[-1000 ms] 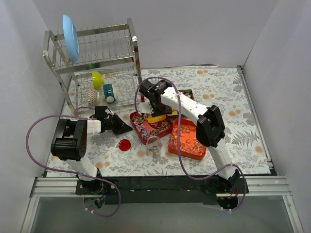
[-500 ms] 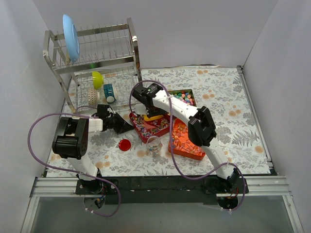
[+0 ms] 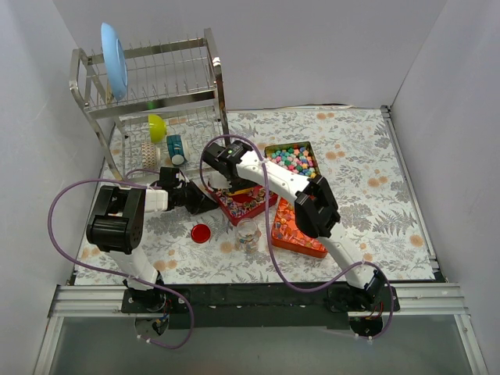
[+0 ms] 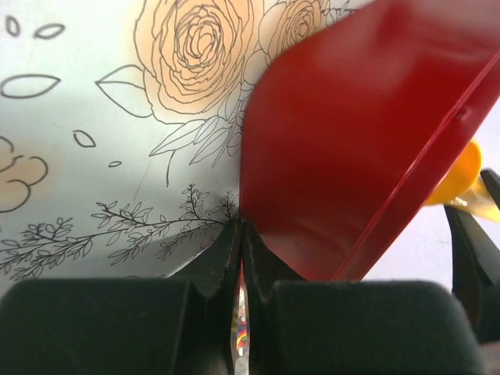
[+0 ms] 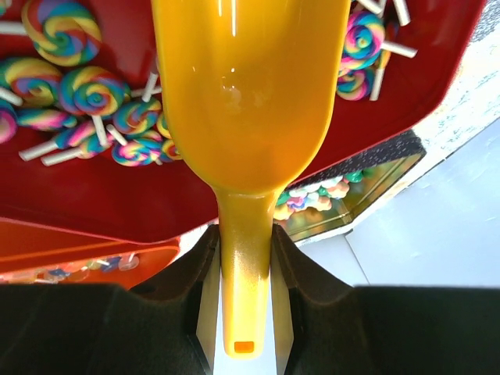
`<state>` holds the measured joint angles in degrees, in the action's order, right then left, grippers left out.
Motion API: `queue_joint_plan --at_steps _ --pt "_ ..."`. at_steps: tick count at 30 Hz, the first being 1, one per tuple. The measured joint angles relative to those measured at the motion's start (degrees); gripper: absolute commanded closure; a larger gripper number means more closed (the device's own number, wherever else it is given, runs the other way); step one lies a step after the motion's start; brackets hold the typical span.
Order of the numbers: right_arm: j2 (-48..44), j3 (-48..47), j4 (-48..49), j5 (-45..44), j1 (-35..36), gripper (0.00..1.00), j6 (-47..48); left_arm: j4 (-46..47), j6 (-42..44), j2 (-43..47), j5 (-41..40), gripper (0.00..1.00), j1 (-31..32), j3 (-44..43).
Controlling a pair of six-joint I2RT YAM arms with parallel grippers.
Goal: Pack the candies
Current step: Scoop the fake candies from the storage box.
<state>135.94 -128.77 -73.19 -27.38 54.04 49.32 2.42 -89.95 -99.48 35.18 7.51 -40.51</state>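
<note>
Swirled striped candies (image 5: 94, 90) on sticks lie in the red tray (image 5: 101, 203). My right gripper (image 5: 244, 234) is shut on the handle of the yellow scoop (image 5: 250, 94), whose bowl hangs over those candies. In the top view that gripper (image 3: 234, 178) sits over the red tray (image 3: 254, 205). My left gripper (image 4: 241, 226) is shut on the red tray's (image 4: 351, 133) left corner, and the tray stands tilted above the cloth. Pastel candies (image 3: 294, 158) fill a tin behind it. Reddish wrapped candies fill the orange tray (image 3: 301, 234).
A clear cup (image 3: 247, 233) holding a few candies stands in front of the red tray, with a round red lid (image 3: 201, 232) to its left. A steel dish rack (image 3: 152, 109) with a blue plate and cups occupies the back left.
My right gripper has carried the scoop slightly leftward over the red tray, uncovering the tin. The left gripper has edged slightly right, still on the tray's corner.
</note>
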Motion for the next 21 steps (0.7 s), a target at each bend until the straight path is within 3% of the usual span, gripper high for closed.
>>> queue_joint_plan --at_steps 7,21 --pt "4.59 -5.68 0.87 0.61 -0.02 0.99 -1.77 0.13 0.20 -0.35 0.37 1.00 0.17 -0.15" --pt "-1.70 3.37 6.25 14.08 -2.34 0.99 -2.49 -1.88 2.27 0.09 0.85 1.00 -0.02 -0.17"
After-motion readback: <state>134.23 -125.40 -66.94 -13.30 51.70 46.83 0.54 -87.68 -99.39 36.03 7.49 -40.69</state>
